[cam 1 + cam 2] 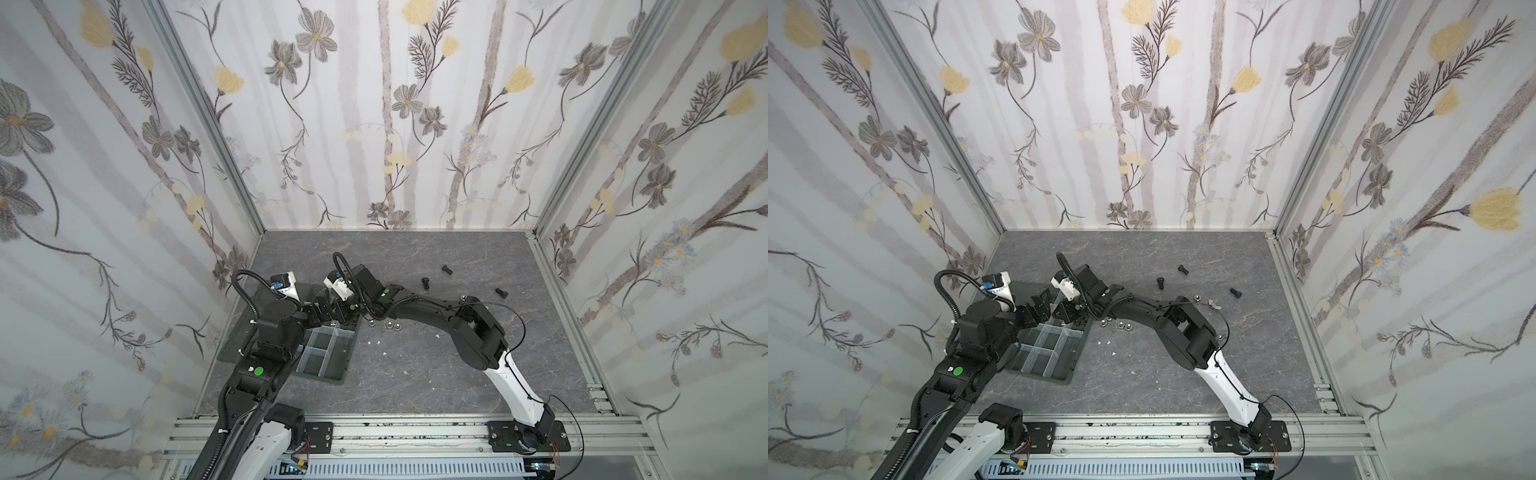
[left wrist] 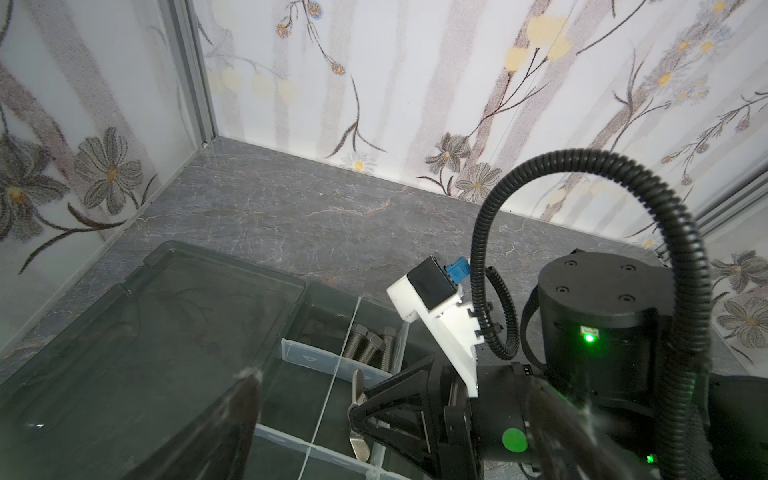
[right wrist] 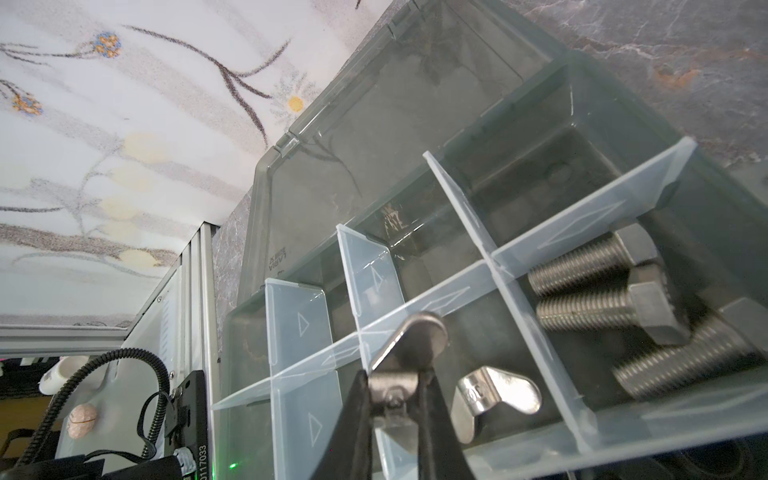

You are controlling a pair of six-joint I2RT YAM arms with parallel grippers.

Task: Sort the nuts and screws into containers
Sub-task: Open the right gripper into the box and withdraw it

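We cannot see the far compartments of the organiser tray [image 1: 328, 359] in either top view: the two arms [image 1: 419, 301] cover them. The left gripper [image 2: 392, 377] shows blurred fingers [image 2: 243, 419] in its wrist view. The right gripper [image 3: 399, 386] hides part of the wing nut [image 3: 419, 332].

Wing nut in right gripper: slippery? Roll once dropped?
The held wing nut looks smooth, shiny metal, so it may slip or pivot in the right gripper. Its flat wings should stop rolling; the loose wing nut beside it sits settled.
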